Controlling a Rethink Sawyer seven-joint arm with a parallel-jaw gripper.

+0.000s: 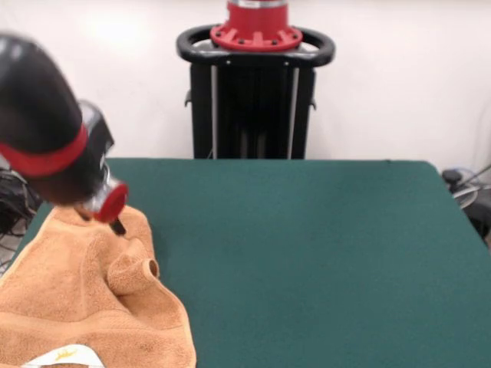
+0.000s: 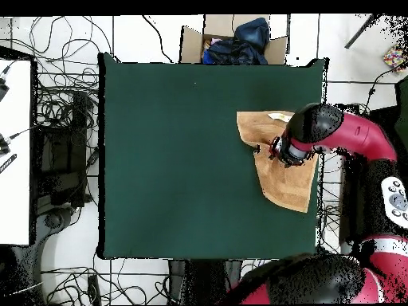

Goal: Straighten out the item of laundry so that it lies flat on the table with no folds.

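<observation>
One towel (image 1: 84, 307), orange-tan terry, not flat: bunched, with a raised rolled fold near its middle and wrinkles running off it. Small white tag shows at its near edge in the front view. It sits at the table (image 1: 322, 253) edge, about midway along one side of the green top; overhead, it's at the right side, around mid-height. One arm, one claw (image 1: 116, 225), tip down on the towel's far part. The claw is open, not gripping cloth.
</observation>
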